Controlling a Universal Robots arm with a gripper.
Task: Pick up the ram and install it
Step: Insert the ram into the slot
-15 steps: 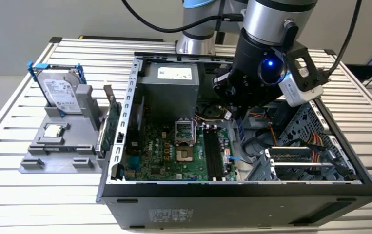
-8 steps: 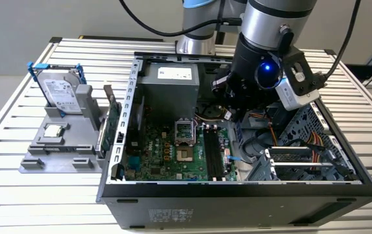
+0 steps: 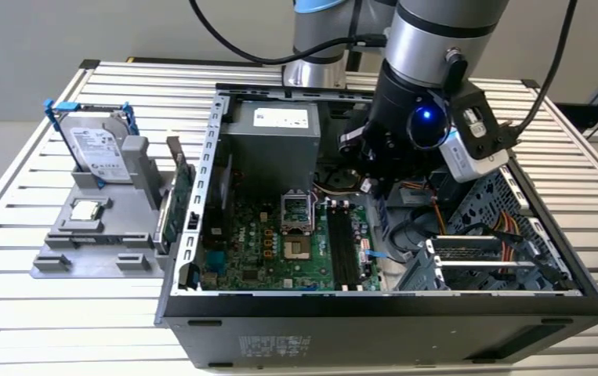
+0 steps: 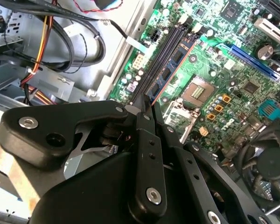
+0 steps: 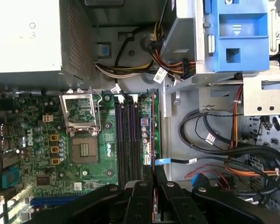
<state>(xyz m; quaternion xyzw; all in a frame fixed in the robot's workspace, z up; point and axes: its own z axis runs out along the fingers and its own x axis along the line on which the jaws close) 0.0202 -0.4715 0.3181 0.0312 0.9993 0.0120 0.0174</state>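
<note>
My gripper (image 3: 370,186) is inside the open computer case (image 3: 207,157), well above the motherboard (image 3: 267,251). In both wrist views its black fingers are shut on the ram (image 4: 170,70), a thin board with dark chips that I see nearly edge-on. The ram (image 5: 154,140) runs lengthwise beside the black memory slots (image 5: 128,140), on the side nearest the drive cage. The gripper (image 4: 142,111) holds it near its middle. The stick is well above the slots, not in one. The gripper (image 5: 155,185) stands over the slots' far end, as seen in the exterior view.
The empty CPU socket (image 5: 83,149) lies beside the slots. Cable bundles (image 5: 233,158) and a blue drive caddy (image 5: 238,32) crowd the cage side. Outside the case, a grey fixture (image 3: 69,258) carries a hard drive (image 3: 100,153) and a green card (image 3: 179,204).
</note>
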